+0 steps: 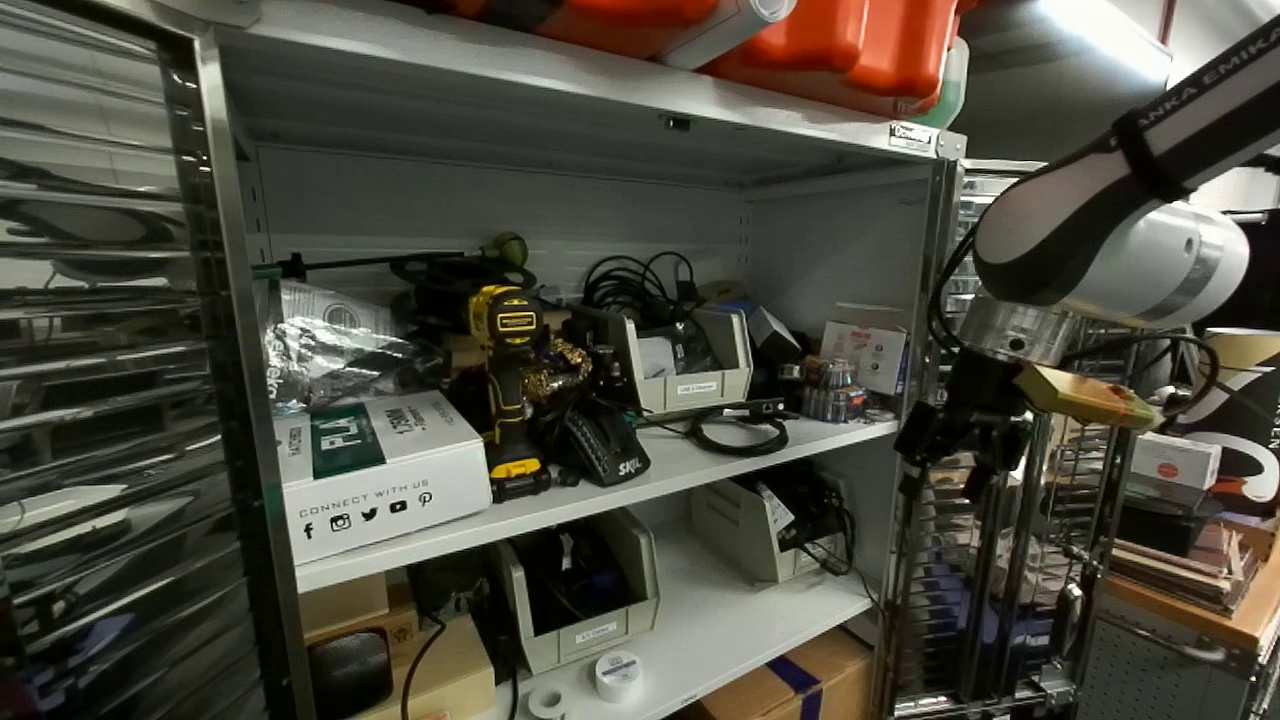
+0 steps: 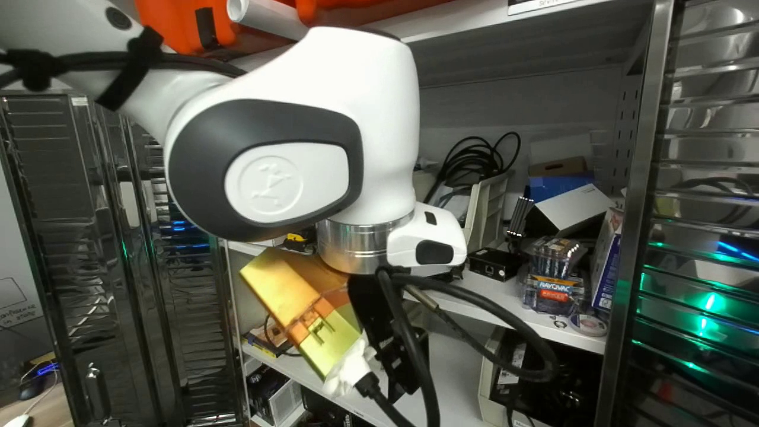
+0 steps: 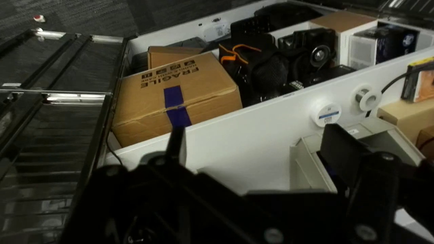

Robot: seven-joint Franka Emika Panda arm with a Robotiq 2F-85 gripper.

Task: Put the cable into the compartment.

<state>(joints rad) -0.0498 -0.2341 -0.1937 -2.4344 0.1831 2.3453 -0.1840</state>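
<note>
The compartment (image 1: 500,205) is the tall bay of the grey rack, with a pale back wall that also shows in an exterior view (image 2: 504,107). A coiled black cable (image 1: 738,436) lies at its shelf's front edge. Another bundle of black cable (image 1: 635,282) sits on a bin further back and shows in an exterior view (image 2: 474,159). I cannot tell which is the task's cable. My gripper (image 1: 942,482) hangs in front of the rack's side post, apart from both. In the wrist view my gripper (image 3: 259,149) has its fingers wide apart with nothing between them.
A labelled bin (image 1: 697,388), a yellow drill (image 1: 515,340), a white box (image 1: 390,480) and battery packs (image 1: 835,392) stand on the compartment's shelf. Bins (image 1: 600,640) and tape rolls (image 1: 618,675) occupy the lower shelf. Metal doors (image 1: 110,400) flank the rack.
</note>
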